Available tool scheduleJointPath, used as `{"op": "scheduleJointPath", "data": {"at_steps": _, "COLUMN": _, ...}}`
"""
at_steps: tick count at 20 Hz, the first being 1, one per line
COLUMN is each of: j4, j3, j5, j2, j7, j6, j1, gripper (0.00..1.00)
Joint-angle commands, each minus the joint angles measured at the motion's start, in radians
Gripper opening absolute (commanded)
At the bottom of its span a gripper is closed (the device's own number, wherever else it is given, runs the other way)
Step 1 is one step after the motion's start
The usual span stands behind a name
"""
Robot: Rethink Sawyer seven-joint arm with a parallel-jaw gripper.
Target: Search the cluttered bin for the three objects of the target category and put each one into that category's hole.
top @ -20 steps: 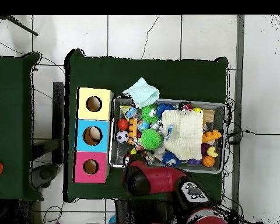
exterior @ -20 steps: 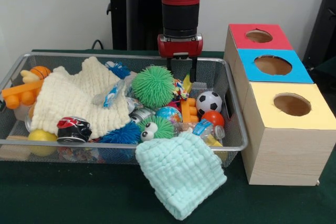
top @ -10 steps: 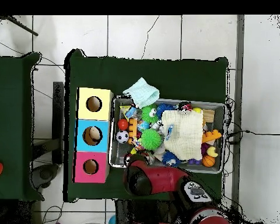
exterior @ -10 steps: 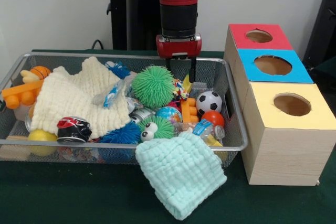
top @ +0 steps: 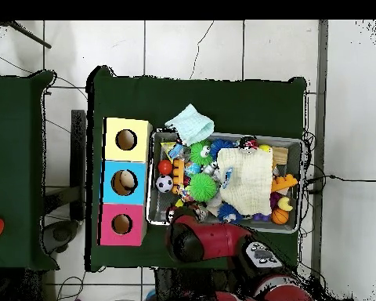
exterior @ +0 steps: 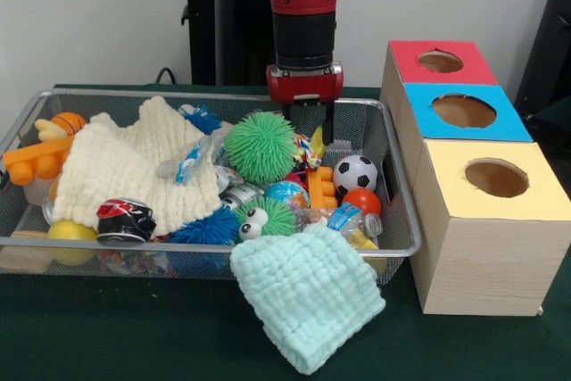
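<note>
Front view, all placed against the bin [exterior: 401,220], the wire mesh basket on the green table. At its left end: an orange block toy [exterior: 36,160] and a small basketball [exterior: 69,121]. A cream knit cloth [exterior: 125,167] covers the left half, a crushed can [exterior: 125,219] at its near edge. Mid-bin sits a green spiky ball [exterior: 260,146]; a googly-eyed green ball [exterior: 263,218] lies nearer the front rim. A mint cloth [exterior: 308,292] drapes over the front rim onto the table. Gripper [exterior: 309,127] hangs over the bin's far side, just right of the spiky ball, fingers fully apart, holding nothing. A soccer ball [exterior: 355,173] lies right of it. Yellow [exterior: 496,180], blue [exterior: 464,111] and red [exterior: 440,62] boxes stand right of the bin.
</note>
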Motion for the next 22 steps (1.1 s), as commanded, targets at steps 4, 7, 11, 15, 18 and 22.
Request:
{"op": "scheduleJointPath", "data": {"at_steps": 4, "j4": -0.098, "j3": -0.009, "j5": -0.049, "j2": 0.118, "j7": 0.094, "j6": -0.051, "j1": -0.018, "gripper": 1.00}}
{"op": "scheduleJointPath", "data": {"at_steps": 7, "j4": -0.108, "j3": -0.012, "j5": -0.047, "j2": 0.131, "j7": 0.091, "j6": -0.060, "j1": -0.018, "gripper": 1.00}}
{"op": "scheduleJointPath", "data": {"at_steps": 11, "j4": -0.093, "j3": 0.019, "j5": -0.051, "j2": 0.121, "j7": 0.092, "j6": -0.038, "j1": -0.047, "gripper": 1.00}}
{"op": "scheduleJointPath", "data": {"at_steps": 15, "j4": -0.091, "j3": 0.036, "j5": -0.071, "j2": 0.117, "j7": 0.082, "j6": -0.024, "j1": -0.065, "gripper": 1.00}}
{"op": "scheduleJointPath", "data": {"at_steps": 18, "j4": -0.092, "j3": 0.040, "j5": -0.076, "j2": 0.114, "j7": 0.083, "j6": -0.018, "j1": -0.069, "gripper": 1.00}}
{"op": "scheduleJointPath", "data": {"at_steps": 22, "j4": -0.094, "j3": 0.041, "j5": -0.079, "j2": 0.112, "j7": 0.083, "j6": -0.010, "j1": -0.069, "gripper": 1.00}}
